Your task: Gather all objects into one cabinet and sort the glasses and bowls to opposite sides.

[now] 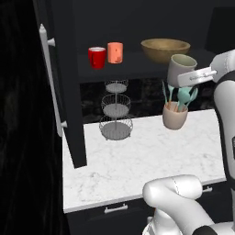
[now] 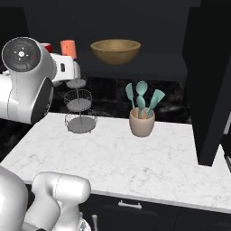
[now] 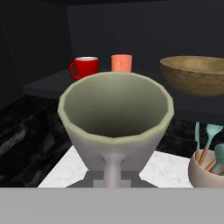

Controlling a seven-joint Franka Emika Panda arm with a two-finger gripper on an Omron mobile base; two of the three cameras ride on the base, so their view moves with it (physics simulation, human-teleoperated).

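My gripper (image 1: 188, 77) is shut on the grey-beige cup (image 1: 180, 68), held upright in the air in front of the open black cabinet (image 1: 69, 92), just right of and below the shelf's front edge. In the hand view that cup (image 3: 116, 118) is close up, its mouth open toward me. On the dark shelf (image 1: 133, 65) stand the red cup (image 1: 97, 57) and the salmon-orange cup (image 1: 114, 52) at the left, and the wide brown wooden bowl (image 1: 165, 49) at the right. The bowl (image 3: 194, 74) lies ahead and to the right of the held cup.
A pot of teal utensils (image 1: 175, 114) stands on the white marble counter (image 1: 137, 156) ahead and to the right of the held cup. A three-tier wire rack (image 1: 115, 112) sits at the back left. The cabinet door with its pale bar handle (image 1: 49, 78) hangs open at the left.
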